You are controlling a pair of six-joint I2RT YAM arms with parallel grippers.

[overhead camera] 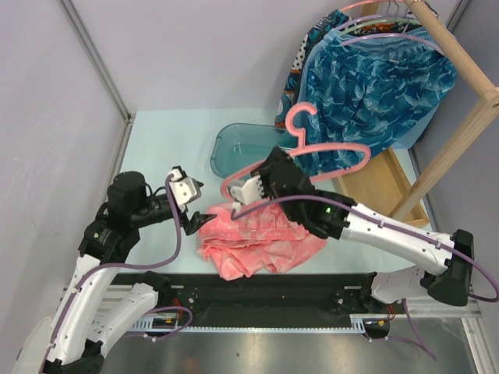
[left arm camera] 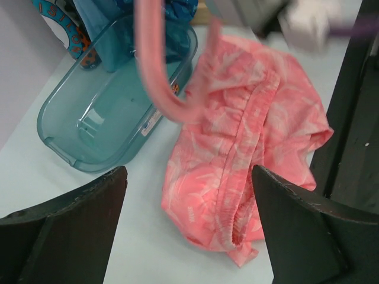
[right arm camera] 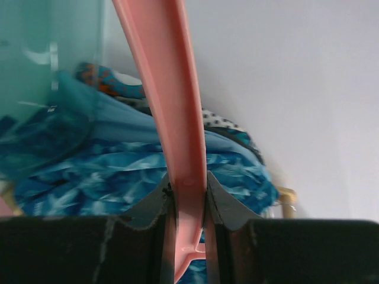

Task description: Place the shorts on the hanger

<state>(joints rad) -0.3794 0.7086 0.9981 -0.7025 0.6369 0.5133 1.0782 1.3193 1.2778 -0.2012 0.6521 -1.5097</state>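
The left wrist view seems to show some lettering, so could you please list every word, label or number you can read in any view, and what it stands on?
Orange letters on a blue band of the patterned garment: cut off and blurred, not readable.
Small sticker on the wall of the teal tub: too small to read.
No other text shows in any view.
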